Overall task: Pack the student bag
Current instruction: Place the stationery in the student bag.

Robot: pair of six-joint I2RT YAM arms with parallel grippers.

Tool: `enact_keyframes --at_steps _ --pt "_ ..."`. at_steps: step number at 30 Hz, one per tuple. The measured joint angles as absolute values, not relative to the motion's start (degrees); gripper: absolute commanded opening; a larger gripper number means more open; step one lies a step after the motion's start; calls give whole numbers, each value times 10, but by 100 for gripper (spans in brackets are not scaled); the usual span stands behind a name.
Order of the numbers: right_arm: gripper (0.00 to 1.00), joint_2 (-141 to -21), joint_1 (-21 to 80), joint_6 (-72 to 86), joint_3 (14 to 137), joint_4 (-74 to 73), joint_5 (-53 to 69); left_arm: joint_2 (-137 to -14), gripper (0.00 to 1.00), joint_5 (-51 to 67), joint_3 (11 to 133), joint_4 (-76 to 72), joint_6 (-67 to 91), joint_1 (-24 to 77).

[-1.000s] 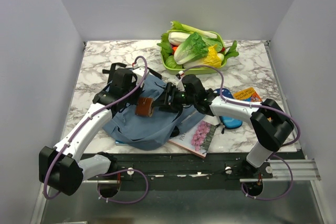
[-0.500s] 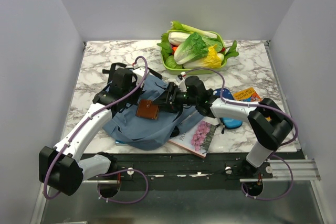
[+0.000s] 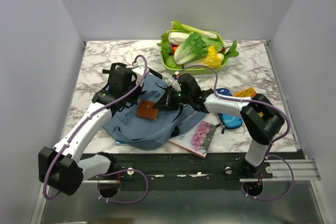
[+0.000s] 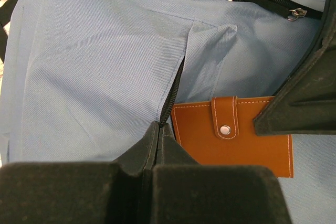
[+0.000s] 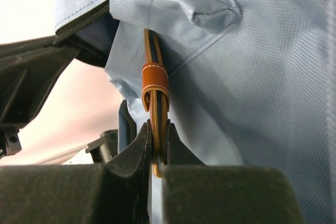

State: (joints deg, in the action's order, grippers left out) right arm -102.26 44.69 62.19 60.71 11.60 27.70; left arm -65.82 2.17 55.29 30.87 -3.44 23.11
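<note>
Pinching the wallet [image 5: 155, 85] edge-on, your right gripper [image 5: 156, 129] sits at the pocket slit your left gripper [image 4: 159, 129] clamps open on the student bag [image 3: 131, 124] lying centre-left, so packing looks barely begun, with book [image 3: 198, 136] and pencil case [image 3: 231, 120] outside.

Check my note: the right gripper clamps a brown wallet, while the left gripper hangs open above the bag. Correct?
Not quite. The left gripper is not open: it is shut, pinching the bag fabric beside the zip, as the left wrist view shows. The right gripper does clamp the brown wallet.
</note>
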Motion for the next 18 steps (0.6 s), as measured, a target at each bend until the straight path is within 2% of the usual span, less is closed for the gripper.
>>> enact_keyframes --at_steps 6,11,18 --pt "1 -1020 447 594 618 86 270 -658 0 22 554 311 -36 231" --pt "0 -972 447 592 618 66 254 -658 0 21 554 311 -38 231" --pt "0 -917 440 643 604 118 240 -658 0 18 554 310 -45 231"
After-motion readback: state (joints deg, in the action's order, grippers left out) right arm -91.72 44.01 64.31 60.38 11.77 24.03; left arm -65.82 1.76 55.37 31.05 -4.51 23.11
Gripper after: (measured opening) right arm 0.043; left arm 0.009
